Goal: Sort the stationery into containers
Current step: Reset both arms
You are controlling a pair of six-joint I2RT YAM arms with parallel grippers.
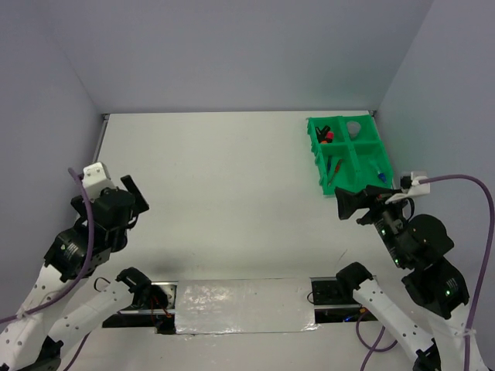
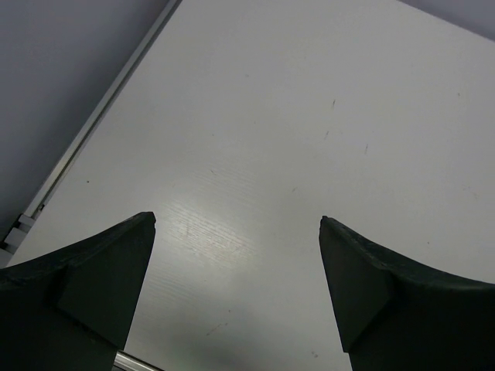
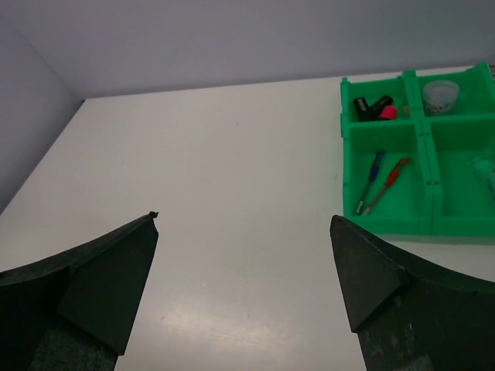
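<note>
The green four-compartment tray (image 1: 346,148) stands at the table's far right, seen also in the right wrist view as the tray (image 3: 387,226). Inside it lie black highlighters with a pink end (image 3: 373,108), a round grey pot (image 3: 441,94), a blue pen (image 3: 371,179) beside a red pen (image 3: 389,182), and a whitish bottle (image 3: 486,171) cut off by the frame edge. My right gripper (image 1: 344,205) (image 3: 244,218) hovers open just in front of the tray, holding nothing. Far off on the left, my left gripper (image 1: 133,193) (image 2: 237,220) is open over bare table.
Grey walls close in the white table on three sides. A metal rail (image 2: 85,131) runs along the table's left edge. The arm bases (image 1: 244,305) sit on either side of a taped strip at the near edge. A purple cable (image 1: 472,185) loops off the right wrist.
</note>
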